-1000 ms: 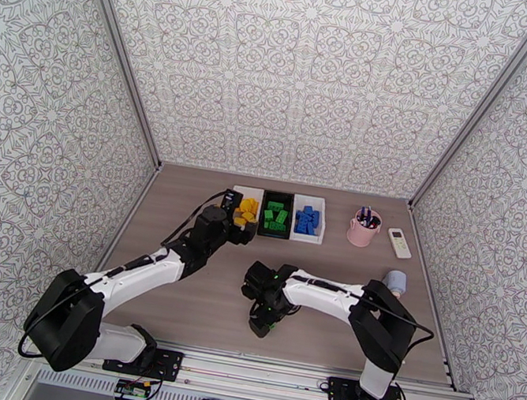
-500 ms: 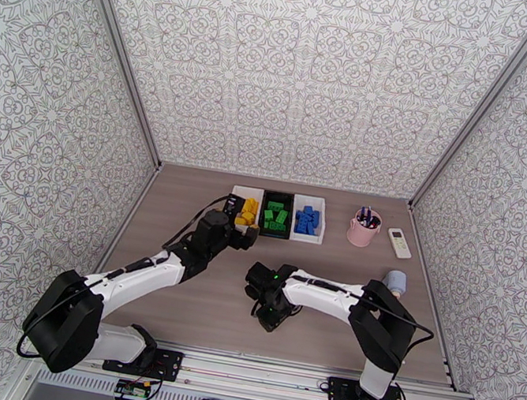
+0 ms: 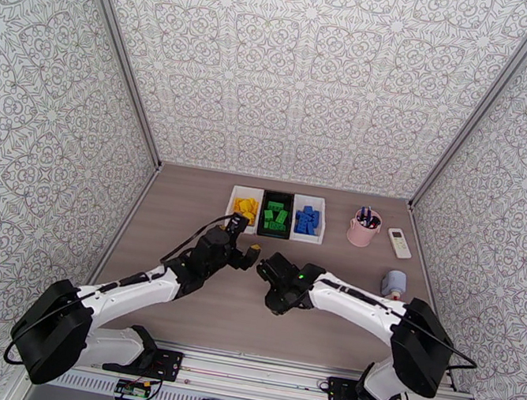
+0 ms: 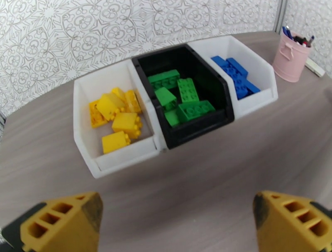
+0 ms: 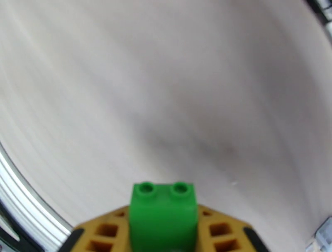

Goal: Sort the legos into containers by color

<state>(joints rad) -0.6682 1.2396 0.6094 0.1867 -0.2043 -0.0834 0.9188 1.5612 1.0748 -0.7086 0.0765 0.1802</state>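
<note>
From above, three bins sit side by side at the upper middle of the counter (image 3: 182, 208). They are a left white bin (image 3: 237, 192) with yellow bricks (image 3: 246, 208), a black bin (image 3: 272, 235) with green bricks (image 3: 275, 216), and a right white bin (image 3: 321, 223) with blue bricks (image 3: 307, 220). Right of them stand a pink cup (image 3: 363, 229) of pens and a white remote (image 3: 399, 242). The left tool (image 3: 245, 239) hangs just below the left white bin, released, with its jaws spread wide. The right tool (image 3: 264, 267) is just to its right near frame centre. The two tools face each other closely without touching. What the right one carries cannot be made out from here.

In the left wrist view, two yellow fingertips (image 4: 62, 224) sit in the lower corners, far apart, with bare counter between them. The three bins run across the upper half, yellow at left, green in the middle and blue at right. The pink cup is at the upper right edge.

In the right wrist view, a single green brick (image 5: 162, 213) stands studs up at bottom centre. It is clenched between the right tool's yellow fingers (image 5: 108, 232), above blurred bare counter.
</note>
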